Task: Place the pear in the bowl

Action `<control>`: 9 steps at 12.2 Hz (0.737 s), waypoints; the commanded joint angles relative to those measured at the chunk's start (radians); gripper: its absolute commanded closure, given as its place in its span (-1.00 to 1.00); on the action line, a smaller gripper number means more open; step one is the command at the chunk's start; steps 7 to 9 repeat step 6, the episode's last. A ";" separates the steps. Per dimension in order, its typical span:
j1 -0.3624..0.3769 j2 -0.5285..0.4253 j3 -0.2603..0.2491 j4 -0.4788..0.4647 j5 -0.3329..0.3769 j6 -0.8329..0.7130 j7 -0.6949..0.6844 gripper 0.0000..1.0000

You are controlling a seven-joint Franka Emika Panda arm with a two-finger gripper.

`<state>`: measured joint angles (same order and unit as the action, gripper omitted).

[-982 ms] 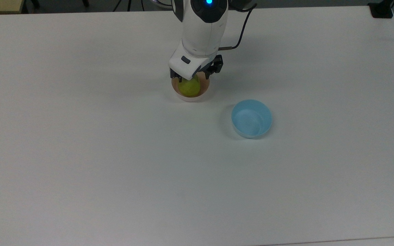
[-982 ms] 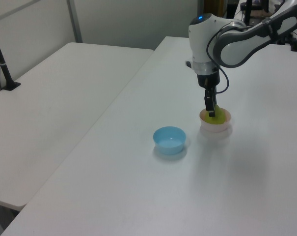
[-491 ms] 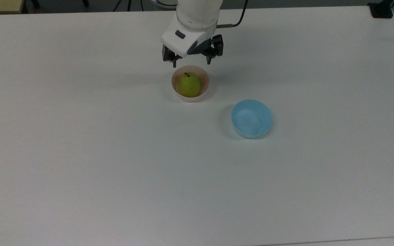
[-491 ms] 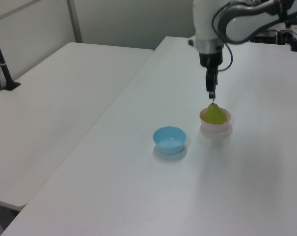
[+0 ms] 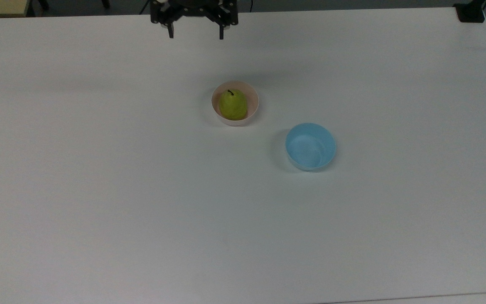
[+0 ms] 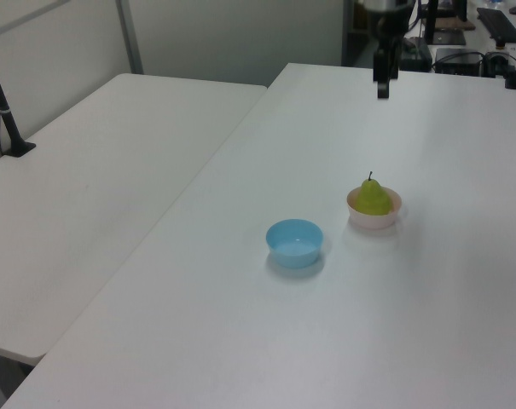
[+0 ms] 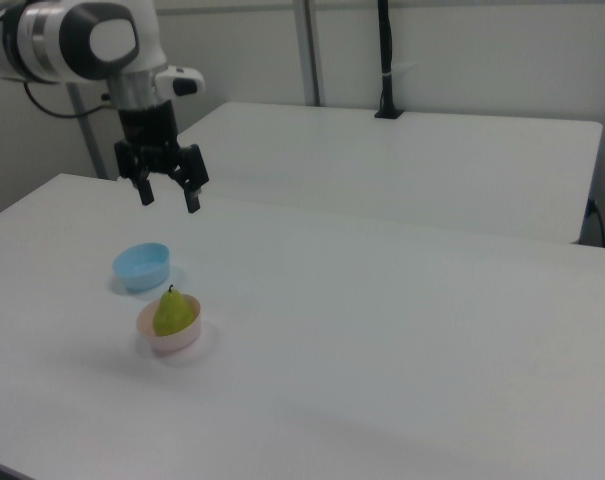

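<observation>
The pear (image 5: pixel 233 105) sits inside the pale pink bowl (image 5: pixel 252 117), upright with its dark stem pointing up — in the left view it rises above the rim. The bowl stands on the white desk (image 5: pixel 141 202), and nothing touches it or the fruit.

The gripper (image 7: pixel 168 195) hangs high above the desk, well apart from the bowl. In the right view the arm's white wrist comes in from the upper left and points straight down, with the two black fingers (image 7: pixel 194 197) directed at the desk. The jaws stand wide apart and hold nothing — the top view shows the two tips near the upper edge, with clear space between them.

A light blue bowl (image 5: pixel 310 146) rests near the pink one, toward the top view's lower right, not touching it.
</observation>
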<state>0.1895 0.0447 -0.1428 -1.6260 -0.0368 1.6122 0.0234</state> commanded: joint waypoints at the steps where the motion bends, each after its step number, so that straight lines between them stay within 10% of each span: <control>1: -0.059 -0.045 -0.003 0.032 0.012 -0.035 0.001 -1.00; 9: -0.084 -0.069 0.000 0.031 0.011 -0.038 -0.003 -1.00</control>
